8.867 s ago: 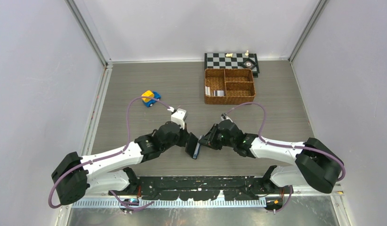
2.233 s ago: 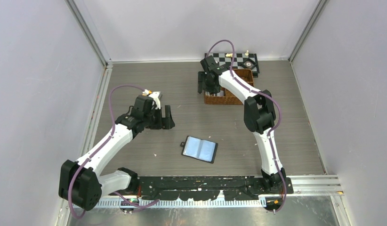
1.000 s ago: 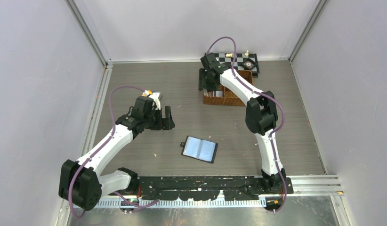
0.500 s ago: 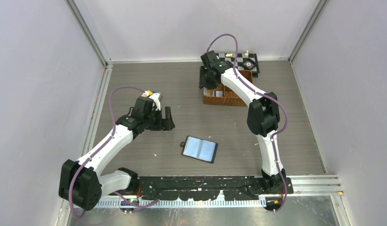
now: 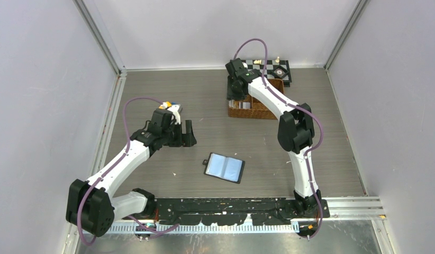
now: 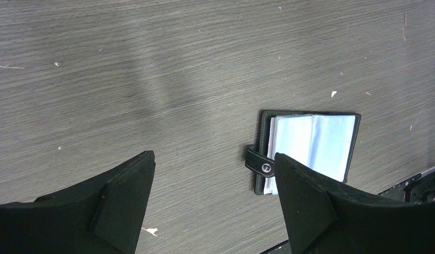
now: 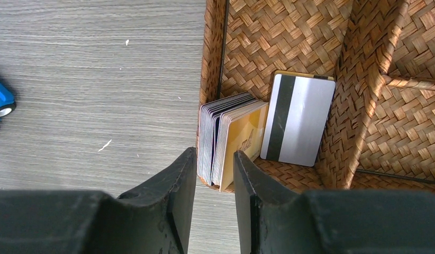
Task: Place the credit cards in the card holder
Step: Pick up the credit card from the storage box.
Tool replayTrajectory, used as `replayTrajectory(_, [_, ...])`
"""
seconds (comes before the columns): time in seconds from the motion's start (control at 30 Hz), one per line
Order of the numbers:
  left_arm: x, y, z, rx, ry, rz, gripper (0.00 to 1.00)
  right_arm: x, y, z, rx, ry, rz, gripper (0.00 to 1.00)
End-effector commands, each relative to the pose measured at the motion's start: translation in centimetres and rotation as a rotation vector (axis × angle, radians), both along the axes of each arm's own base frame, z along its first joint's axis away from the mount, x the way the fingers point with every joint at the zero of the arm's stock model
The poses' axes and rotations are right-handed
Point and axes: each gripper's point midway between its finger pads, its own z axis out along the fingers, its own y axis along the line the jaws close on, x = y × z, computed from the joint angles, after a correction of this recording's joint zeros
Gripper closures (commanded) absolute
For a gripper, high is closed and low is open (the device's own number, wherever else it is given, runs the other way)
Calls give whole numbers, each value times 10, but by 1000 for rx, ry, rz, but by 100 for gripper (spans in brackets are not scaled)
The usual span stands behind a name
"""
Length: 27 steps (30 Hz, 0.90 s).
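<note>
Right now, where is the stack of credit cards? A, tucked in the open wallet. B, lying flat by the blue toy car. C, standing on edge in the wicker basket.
C: the right wrist view shows the credit cards standing on edge against a wall of the wicker basket.

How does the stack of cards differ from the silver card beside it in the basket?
The stack holds many cards on edge, against the basket's outer wall; the silver card shows its whole face, by the divider. The stack's front card is tan; the silver card has a dark stripe. Both are in the same compartment.
</note>
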Motion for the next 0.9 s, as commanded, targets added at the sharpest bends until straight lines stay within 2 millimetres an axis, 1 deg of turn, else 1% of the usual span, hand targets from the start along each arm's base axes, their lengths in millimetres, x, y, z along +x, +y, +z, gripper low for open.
replayTrajectory(0.0, [9, -1, 11, -17, -62, 6, 15, -1, -3, 22, 11, -42, -14, 63])
replayTrajectory(0.07, [9, -1, 11, -18, -61, 6, 15, -2, 2, 19, 32, -25, 0, 61])
replayTrajectory(0.13, [9, -1, 11, -18, -60, 5, 15, -2, 6, 16, 46, -13, 4, 55])
replayTrajectory(0.2, [9, -1, 11, -19, -60, 5, 15, -2, 7, 12, 50, -5, 4, 46])
replayTrajectory(0.3, [9, -1, 12, -21, -62, 5, 15, -2, 9, 7, 51, 6, 9, 39])
replayTrajectory(0.47, [9, -2, 11, -22, -61, 4, 15, 0, 14, -1, 60, 27, 16, 38])
replayTrajectory(0.63, [8, -2, 10, -22, -60, 3, 15, 1, 18, -4, 69, 36, 22, 38])
replayTrajectory(0.77, [8, -2, 10, -22, -60, 2, 15, 0, 22, -3, 84, 42, 31, 41])
replayTrajectory(0.87, [8, -2, 10, -21, -59, 2, 15, 0, 23, 4, 97, 33, 34, 44])
